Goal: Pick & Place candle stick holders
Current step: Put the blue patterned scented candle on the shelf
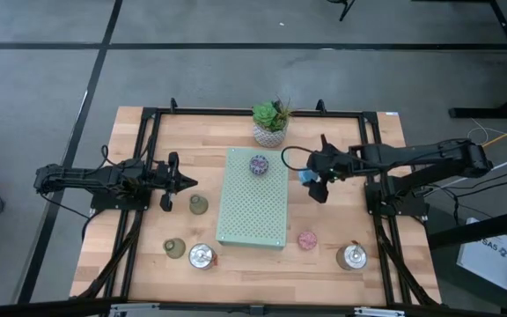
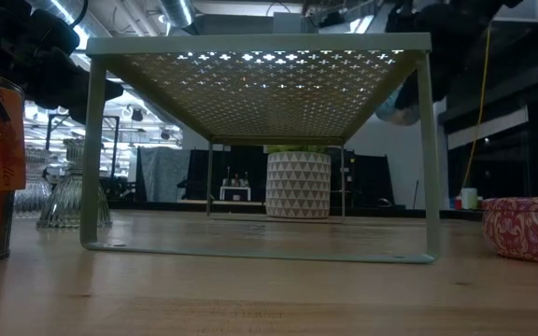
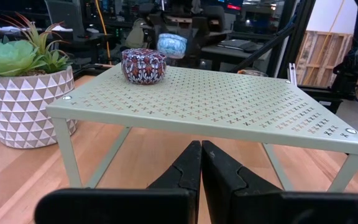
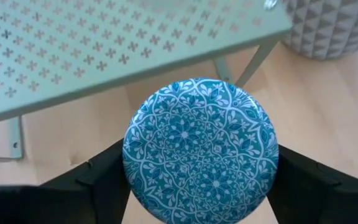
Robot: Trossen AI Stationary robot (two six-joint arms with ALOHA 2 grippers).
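Carrying holder two to the rack
I am gripping the blue holder (image 4: 201, 149) in the right pincer (image 1: 311, 179); purple holder (image 1: 259, 164) is sitting on the rack (image 1: 252, 220); five are waiting on the desk (image 1: 130, 264); left pincer (image 3: 201, 177) clenched, idling.

Grey floor (image 1: 42, 88), dark lab clutter.

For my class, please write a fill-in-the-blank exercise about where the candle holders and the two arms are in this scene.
1. The right gripper holds a ____ holder between its fingers.
2. The purple holder sits on top of the green ____.
3. The left gripper has its fingers ____.
4. The pink holder rests on the ____.

Missing words: blue; rack; shut; table
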